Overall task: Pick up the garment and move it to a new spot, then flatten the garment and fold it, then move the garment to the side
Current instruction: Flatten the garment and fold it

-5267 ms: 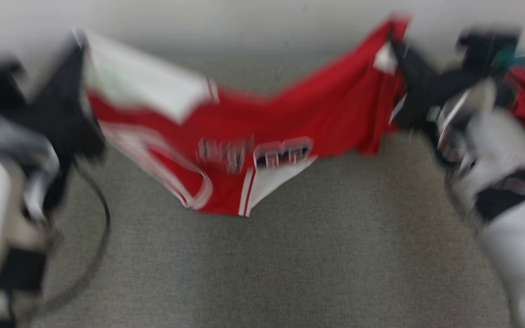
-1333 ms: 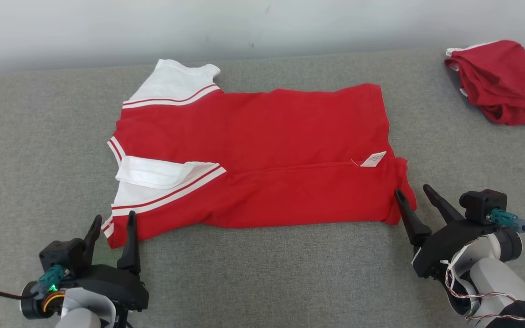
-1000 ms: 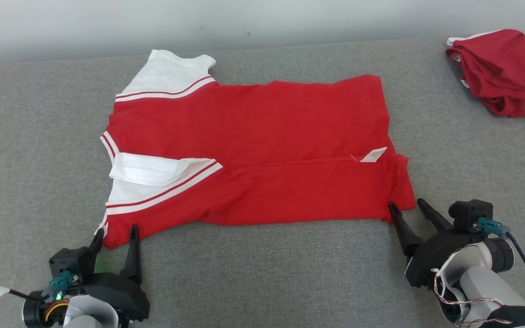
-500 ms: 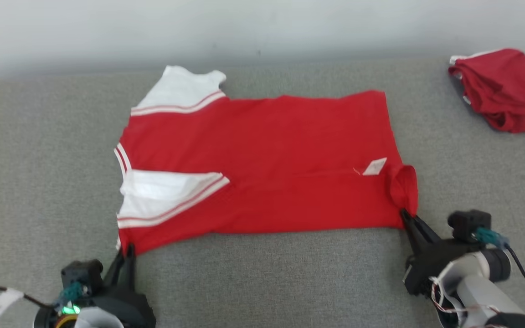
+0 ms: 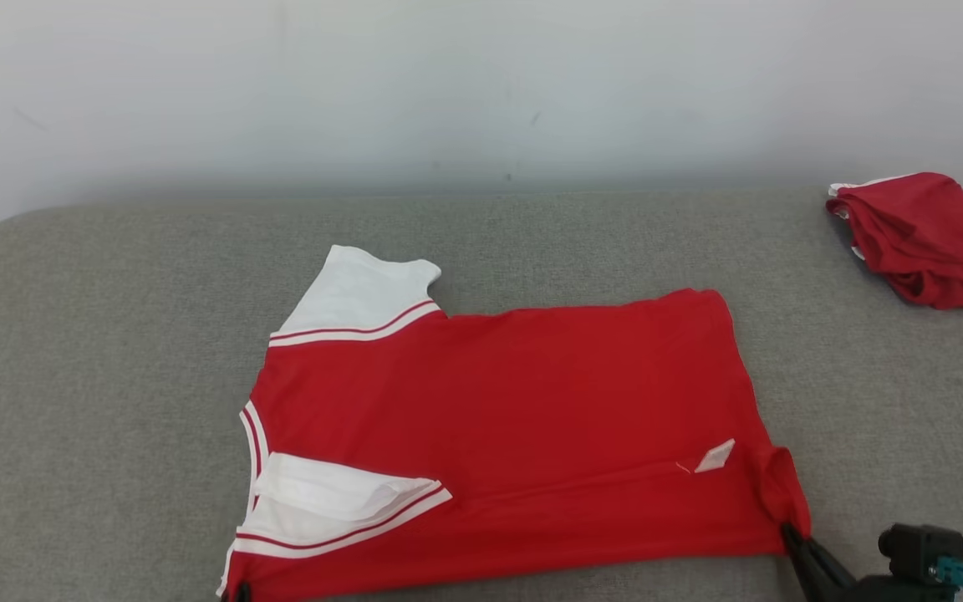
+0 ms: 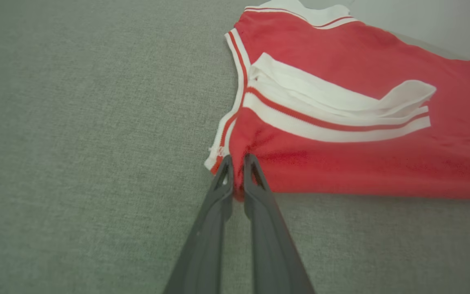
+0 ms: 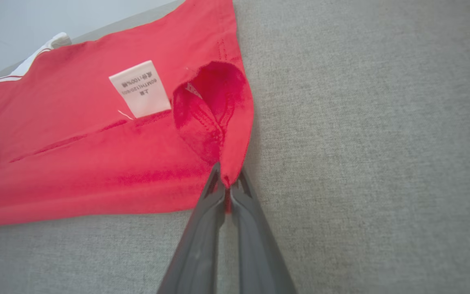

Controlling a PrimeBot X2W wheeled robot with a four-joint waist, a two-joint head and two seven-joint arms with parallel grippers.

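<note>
Garment (image 5: 515, 418) corners, two, are clamped by left pincer (image 6: 238, 163) and right pincer (image 7: 227, 179); one red heap (image 5: 924, 242), perhaps clothing, lies apart.

Red garment (image 5: 515, 401) with white sleeves (image 5: 356, 293) edged in red and white stripes, spread flat on the grey fabric surface (image 5: 114, 334), neckline to the left, hem to the right, near edge folded over, white label (image 5: 715, 456) showing, near-right corner curled up
</note>
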